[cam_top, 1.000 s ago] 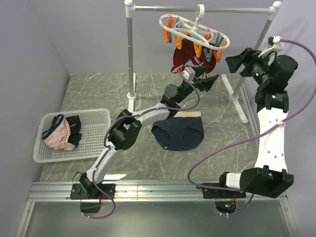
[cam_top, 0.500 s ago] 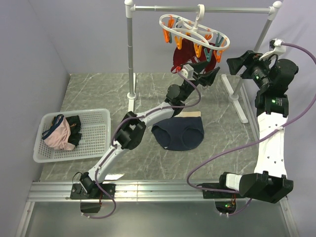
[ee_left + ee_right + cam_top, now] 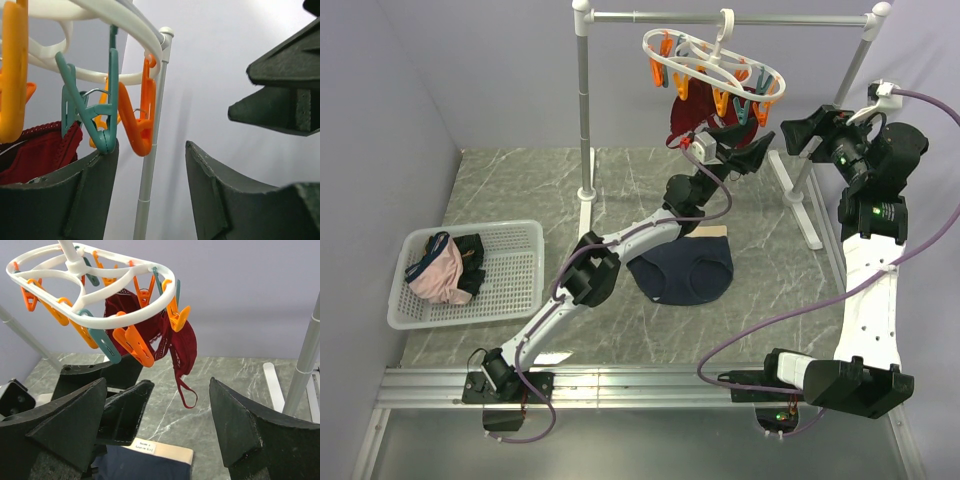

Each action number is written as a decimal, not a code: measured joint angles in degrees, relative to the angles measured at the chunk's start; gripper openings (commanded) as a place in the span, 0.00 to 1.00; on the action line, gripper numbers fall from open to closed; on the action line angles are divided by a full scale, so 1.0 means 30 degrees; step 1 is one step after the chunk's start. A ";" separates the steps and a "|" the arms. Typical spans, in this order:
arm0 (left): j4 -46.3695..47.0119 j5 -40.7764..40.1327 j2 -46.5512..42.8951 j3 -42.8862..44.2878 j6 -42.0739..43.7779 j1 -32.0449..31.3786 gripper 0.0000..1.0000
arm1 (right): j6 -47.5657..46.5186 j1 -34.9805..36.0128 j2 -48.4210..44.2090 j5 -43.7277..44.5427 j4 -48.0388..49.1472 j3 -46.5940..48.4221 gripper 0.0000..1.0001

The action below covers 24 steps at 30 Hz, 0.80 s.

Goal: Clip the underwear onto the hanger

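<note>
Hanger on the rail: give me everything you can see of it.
The hanger is a white plastic oval ring with inner cross-bars, its hook over the grey rail, hanging tilted. Orange clips and teal clips dangle from the rim; some hold a maroon garment. One teal clip's tip appears to touch the left fingers just below.

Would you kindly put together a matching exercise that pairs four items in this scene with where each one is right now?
Things:
1. underwear
2. maroon garment
3. pink garment
4. hanger

Places:
A. in the white basket
B. hooked on the grey rail
C. lying flat on the table
D. dangling beneath the hanger

Pairs: 1-C, 2-D, 3-A, 4-B
</note>
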 measured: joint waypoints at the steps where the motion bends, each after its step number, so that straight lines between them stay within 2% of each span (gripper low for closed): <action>1: 0.0000 -0.0036 0.0000 0.0080 -0.0066 -0.0036 0.59 | -0.0015 0.0000 0.0000 0.0022 -0.0087 0.0015 0.89; 7: 0.0095 -0.0401 0.0029 0.0350 -0.0342 -0.0051 0.43 | -0.0073 0.0000 0.0000 0.0073 -0.0335 0.0029 0.89; 15: 0.0138 -0.0918 0.0313 0.0605 -0.0605 0.0015 0.39 | -0.0015 0.0000 0.0000 0.0022 -0.0605 0.0080 0.89; 24: 0.0160 -0.0918 0.0364 0.0641 -0.0619 0.0029 0.27 | 0.0138 0.0000 0.0015 -0.0379 -0.0612 0.0160 0.89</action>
